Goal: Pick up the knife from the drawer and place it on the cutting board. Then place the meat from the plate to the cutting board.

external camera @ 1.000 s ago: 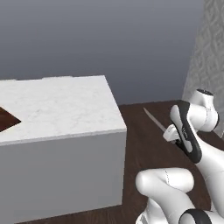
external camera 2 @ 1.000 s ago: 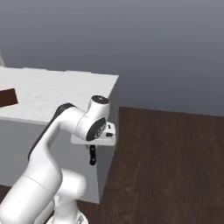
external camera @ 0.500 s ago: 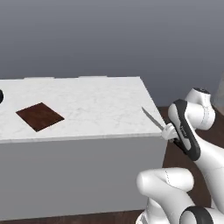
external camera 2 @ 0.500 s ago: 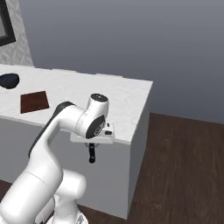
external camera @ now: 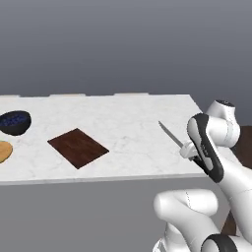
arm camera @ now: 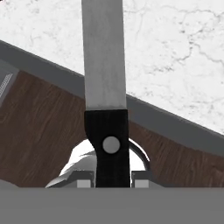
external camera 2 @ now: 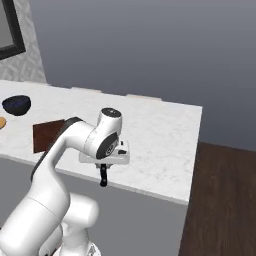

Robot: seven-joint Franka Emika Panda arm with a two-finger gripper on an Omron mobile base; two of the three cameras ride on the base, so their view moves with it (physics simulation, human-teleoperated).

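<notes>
My gripper (external camera: 189,150) is shut on the knife (external camera: 171,134) by its black handle (arm camera: 111,148). The slim silver blade (arm camera: 103,52) points up and left over the right end of the white marble counter (external camera: 128,118). The dark brown cutting board (external camera: 78,147) lies flat on the counter well to the left of the knife, and it shows again as the cutting board (external camera 2: 46,135) behind my arm. Only an edge of the tan plate (external camera: 4,151) shows at the far left. The meat and the drawer are out of view.
A dark bowl of blue berries (external camera: 14,122) stands behind the plate at the counter's left end. The counter's front edge (external camera: 98,178) runs just below the board. Dark wooden floor (external camera 2: 220,200) lies to the right of the counter. A framed panel (external camera 2: 9,30) hangs on the left wall.
The base has driven, so the whole scene slid right: the cutting board, bowl and plate edge came into view. The knife stays held in the gripper.
</notes>
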